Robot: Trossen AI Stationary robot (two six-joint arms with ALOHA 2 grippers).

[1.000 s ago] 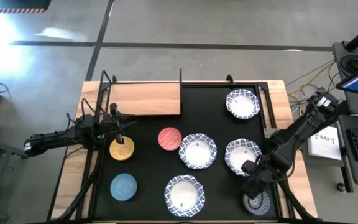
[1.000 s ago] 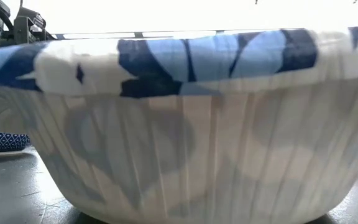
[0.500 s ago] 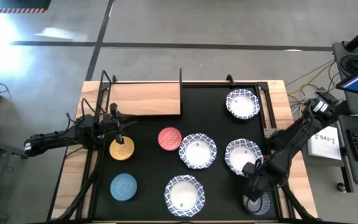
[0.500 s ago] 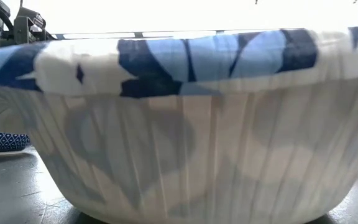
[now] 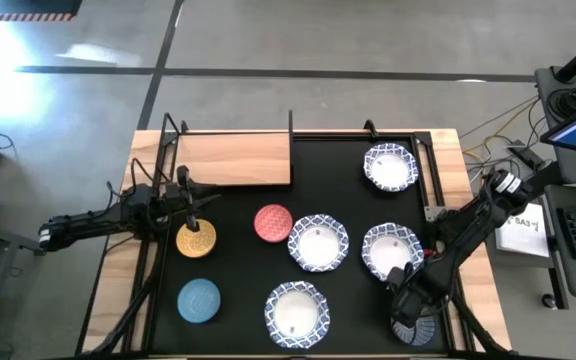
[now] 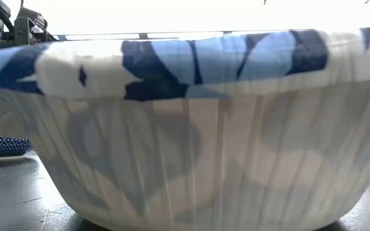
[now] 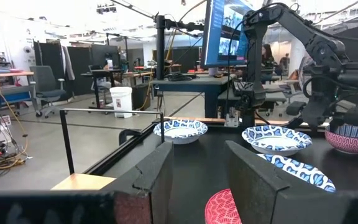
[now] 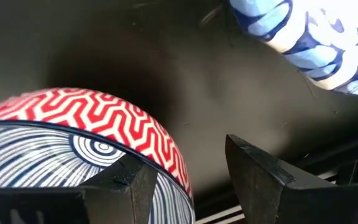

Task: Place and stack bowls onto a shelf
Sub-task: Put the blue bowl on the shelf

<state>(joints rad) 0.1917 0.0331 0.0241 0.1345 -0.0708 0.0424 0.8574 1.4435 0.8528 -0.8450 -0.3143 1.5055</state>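
The grey-striped bowl [image 5: 415, 327], red zigzag outside [image 8: 110, 118], sits on its base at the black mat's near right corner. My right gripper [image 5: 405, 302] [image 8: 185, 155] is open over its rim. My left gripper [image 5: 192, 210] [image 7: 197, 174] is open, just beyond the yellow bowl [image 5: 196, 239], with the red bowl [image 5: 273, 223] [image 7: 222, 208] ahead of it. The blue bowl [image 5: 199, 300] rests near left. Several white blue-rimmed bowls [image 5: 318, 242] stand on the mat; one [image 6: 204, 128] fills the low view. The wooden shelf [image 5: 234, 158] lies far left, with nothing on it. My right gripper comes from above at the grey-striped bowl's rim [image 8: 178, 180], on the side toward the mat's middle. One finger [image 8: 126, 180] stands over the inside, the other [image 8: 260, 171] outside. Whether either finger touches the bowl, I cannot tell. The bowl rests on the mat.
A white bowl [image 5: 392, 250] stands close beyond my right gripper, another [image 5: 296, 312] to its left. The mat's black frame rail [image 5: 438, 190] runs along the right side. Black shelf posts [image 5: 291, 125] rise at the board's corners. Bare mat lies between shelf and far white bowl [image 5: 389, 167].
My right gripper has moved toward the table's near edge and down, from beside the white bowl onto the grey-striped bowl's rim. The left arm and all bowls have stayed put.
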